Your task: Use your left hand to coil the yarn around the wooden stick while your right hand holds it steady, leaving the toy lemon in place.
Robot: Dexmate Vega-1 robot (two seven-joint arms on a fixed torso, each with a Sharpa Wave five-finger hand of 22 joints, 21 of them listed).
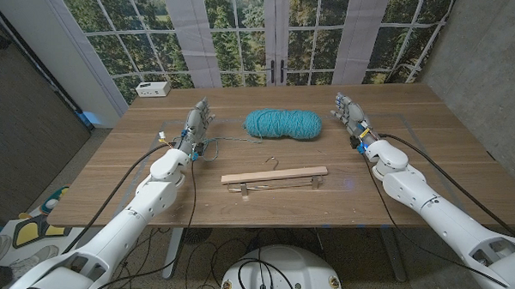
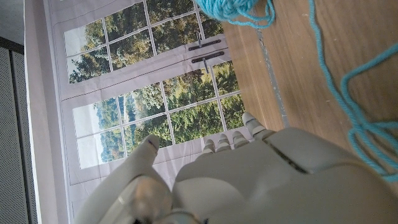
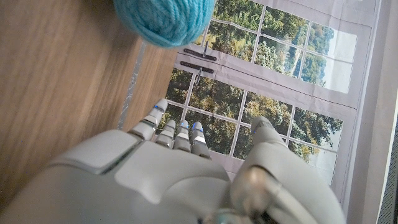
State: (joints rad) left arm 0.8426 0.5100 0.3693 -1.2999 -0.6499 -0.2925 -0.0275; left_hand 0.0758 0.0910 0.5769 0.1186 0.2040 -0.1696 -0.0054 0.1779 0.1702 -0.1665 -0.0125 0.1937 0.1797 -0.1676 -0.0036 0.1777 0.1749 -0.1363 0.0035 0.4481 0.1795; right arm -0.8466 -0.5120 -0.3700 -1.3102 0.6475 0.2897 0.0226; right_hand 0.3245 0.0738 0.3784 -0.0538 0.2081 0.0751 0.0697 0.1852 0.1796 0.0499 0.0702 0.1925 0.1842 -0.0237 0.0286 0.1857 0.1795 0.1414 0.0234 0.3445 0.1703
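Teal yarn, a soft oval skein (image 1: 283, 124), sits at the upper middle of our head view on the brown wooden table (image 1: 413, 169). Below it lies the pale wooden stick (image 1: 274, 176). Our left hand (image 1: 197, 125) and right hand (image 1: 349, 114) flank the skein, fingers extended, holding nothing.

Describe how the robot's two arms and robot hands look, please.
Both arms are glossy white with rounded shells and darker seams at the joints. A black cable runs along each arm to the wrist. Small coloured wires and blue parts show at the wrists. The left robot hand and right robot hand are light grey, with segmented fingers; the right robot hand's fingers carry blue marks near the tips.
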